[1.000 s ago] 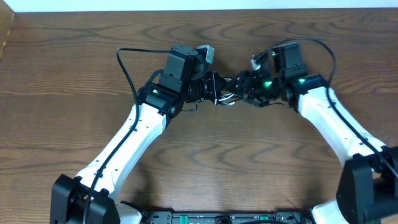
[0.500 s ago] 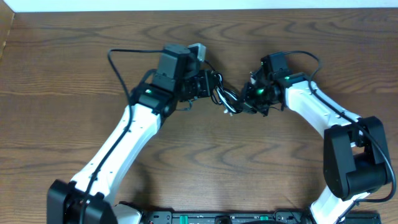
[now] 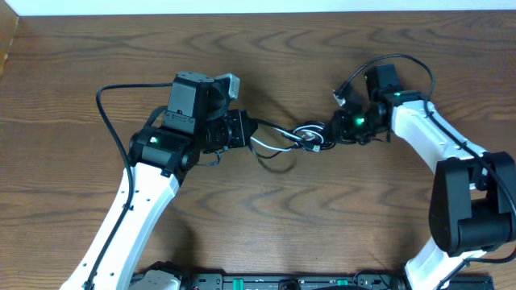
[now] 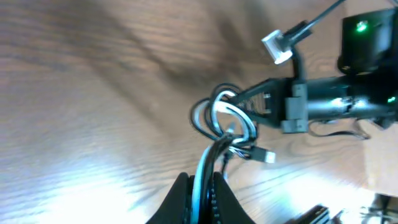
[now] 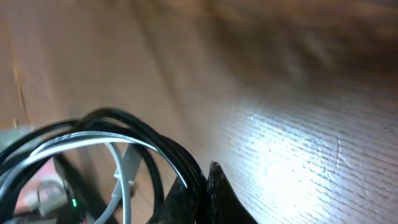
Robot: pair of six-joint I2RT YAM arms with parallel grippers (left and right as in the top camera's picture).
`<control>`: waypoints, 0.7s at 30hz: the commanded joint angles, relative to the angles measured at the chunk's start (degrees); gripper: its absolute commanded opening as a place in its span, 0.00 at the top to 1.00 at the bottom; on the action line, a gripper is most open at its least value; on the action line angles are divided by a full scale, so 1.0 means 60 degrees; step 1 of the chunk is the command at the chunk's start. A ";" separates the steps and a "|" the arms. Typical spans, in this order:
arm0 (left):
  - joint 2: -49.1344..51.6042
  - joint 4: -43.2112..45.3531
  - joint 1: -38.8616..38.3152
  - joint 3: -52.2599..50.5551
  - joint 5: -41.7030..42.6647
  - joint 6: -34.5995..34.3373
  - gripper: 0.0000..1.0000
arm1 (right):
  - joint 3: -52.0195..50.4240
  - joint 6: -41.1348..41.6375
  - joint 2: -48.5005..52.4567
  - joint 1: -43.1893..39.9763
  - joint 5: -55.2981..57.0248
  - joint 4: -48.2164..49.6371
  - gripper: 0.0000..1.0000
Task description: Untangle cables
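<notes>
Nearest, in the left wrist view: left gripper [image 4: 200,183] clenched on a bundle of thin white and black charging cords [image 4: 211,155], the strands rising straight out from between the tips. Just beyond: tangled loops [image 4: 224,118] of the same cords, white woven through black, with a small silver plug [image 4: 267,157] hanging free beside them. Farther on: right gripper [image 4: 249,102], black, meeting the far side of the loops. In the right wrist view, likewise near to far: its two dark fingers [image 5: 217,190] closed on black strands, a white strand arcing alongside; too blurred for a strand count.

From overhead, shows the cords strung over the brown wood-grain table [image 3: 266,217], left gripper at one end and right gripper at the other, loops sitting nearer the right one. Long axis of the bundle: roughly left to right, along the line joining the two grippers.

Judged stage: cords drawn out between the arms, loops not yet open. Probably calls for one gripper to let go and retake a single strand at the loops, the right arm being the nearer. Risk: cinching the loops tighter by pulling further along that axis.
</notes>
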 commanded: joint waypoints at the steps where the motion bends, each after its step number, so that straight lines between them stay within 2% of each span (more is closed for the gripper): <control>1: -0.0135 -0.0131 0.0382 0.0335 -0.1508 0.1104 0.92 | -0.0051 -0.1891 0.0106 -0.0758 0.1570 -0.0477 0.99; 3: -0.0138 -0.0208 0.0444 0.0335 -0.2040 0.1202 0.93 | 0.0018 -0.1239 0.0106 -0.1093 0.2597 -0.0729 0.99; 5: -0.0138 -0.0270 0.0550 0.0335 -0.2543 0.1209 0.92 | 0.0055 0.0350 0.0106 -0.1494 0.3643 -0.0951 0.99; 8: -0.0138 -0.0273 0.0590 0.0335 -0.2597 0.1239 0.93 | 0.0055 0.1235 0.0102 -0.1971 0.3464 -0.1162 0.99; 10: -0.0138 -0.0277 0.0561 0.0335 -0.2463 0.1242 0.92 | 0.0055 0.0714 0.0106 -0.2106 0.2674 -0.1133 0.99; 11: -0.0138 -0.0306 0.0561 0.0335 -0.2335 0.1242 0.92 | 0.0076 -0.0240 0.0102 -0.2124 0.1738 -0.1140 0.99; 15: -0.0135 -0.0448 0.0565 0.0335 -0.2277 0.1246 0.93 | 0.0244 -0.2371 0.0098 -0.2171 -0.0940 -0.1461 0.99; 21: -0.0120 -0.0448 0.0565 0.0335 -0.2280 0.1574 0.93 | 0.0583 -0.2368 -0.0029 -0.2022 -0.1020 -0.1865 0.99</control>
